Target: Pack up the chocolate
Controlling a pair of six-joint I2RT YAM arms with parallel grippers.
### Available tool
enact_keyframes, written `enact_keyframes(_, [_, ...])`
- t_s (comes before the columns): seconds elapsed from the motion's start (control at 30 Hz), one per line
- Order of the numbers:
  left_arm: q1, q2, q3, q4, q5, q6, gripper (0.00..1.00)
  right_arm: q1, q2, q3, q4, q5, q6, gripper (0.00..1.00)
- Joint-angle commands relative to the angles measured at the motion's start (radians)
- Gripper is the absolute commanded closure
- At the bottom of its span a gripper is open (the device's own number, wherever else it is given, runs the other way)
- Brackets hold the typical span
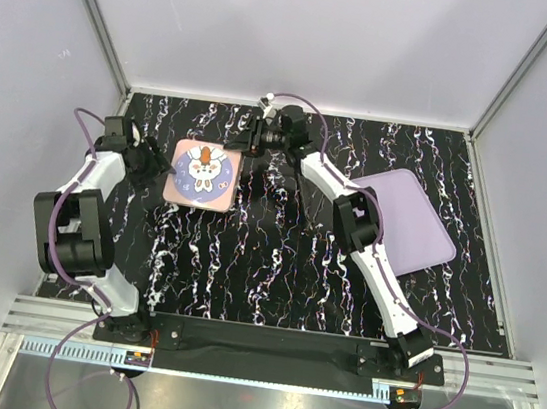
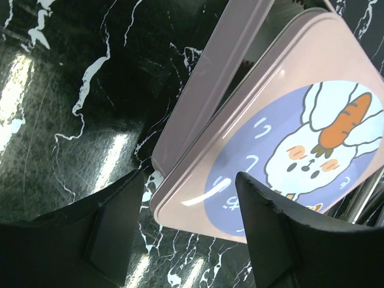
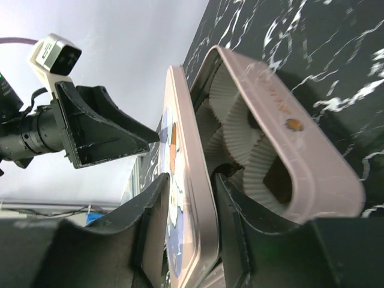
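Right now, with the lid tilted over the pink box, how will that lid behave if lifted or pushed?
Probably stiff: the lid has a flat, straight rim though tilted. Its glossy face shows reflections, so it may slip where the right fingers straddle its edge. Thin, so likely light; pushed, it could slide off the box rather than bend.

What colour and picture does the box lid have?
Pale pink lid, with a white rabbit and orange carrot on a violet circle; clearest in the left wrist view.
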Motion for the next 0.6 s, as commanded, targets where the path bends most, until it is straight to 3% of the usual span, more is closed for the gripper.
enact_keyframes(0.0, [0.001, 0.019, 0.048, 0.059, 0.050, 0.008, 0.33, -0.025, -0.064, -0.001, 0.055, 0.050, -0.029, 0.57])
enact_keyframes(0.57, [-0.002, 0.155, 0.209, 0.005, 0.056, 0.038, 0.45, -0.057, -0.245, -0.129, -0.106, 0.294, -0.150, 0.55])
